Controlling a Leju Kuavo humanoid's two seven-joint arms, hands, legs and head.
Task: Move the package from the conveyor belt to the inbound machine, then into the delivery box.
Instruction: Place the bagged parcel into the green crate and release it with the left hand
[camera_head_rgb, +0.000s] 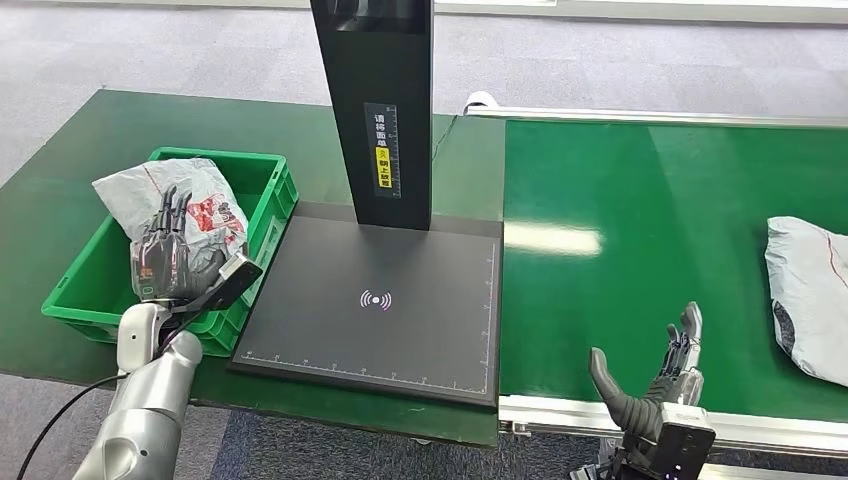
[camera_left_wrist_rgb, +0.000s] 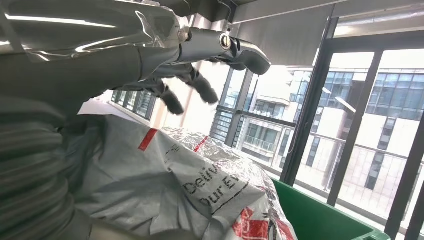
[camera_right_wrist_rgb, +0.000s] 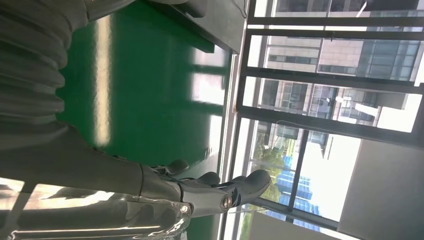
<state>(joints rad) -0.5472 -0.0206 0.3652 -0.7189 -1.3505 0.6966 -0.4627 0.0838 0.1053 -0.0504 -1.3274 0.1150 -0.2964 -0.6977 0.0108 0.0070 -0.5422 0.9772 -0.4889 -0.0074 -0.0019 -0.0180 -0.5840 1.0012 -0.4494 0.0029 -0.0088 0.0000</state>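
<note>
The grey package (camera_head_rgb: 190, 205) sits crumpled in the green box (camera_head_rgb: 262, 185) at the left, and the left hand (camera_head_rgb: 168, 255) lies over it with fingers spread, the wrist view showing them lifted off the plastic (its near side is hidden by the hand). The black machine (camera_head_rgb: 390, 300) stands in the middle. At the near right, the right hand (camera_head_rgb: 655, 375) hovers open-fingered above the conveyor (camera_head_rgb: 650, 200), where a second package (camera_head_rgb: 810, 295) is cut off by the frame edge.
</note>
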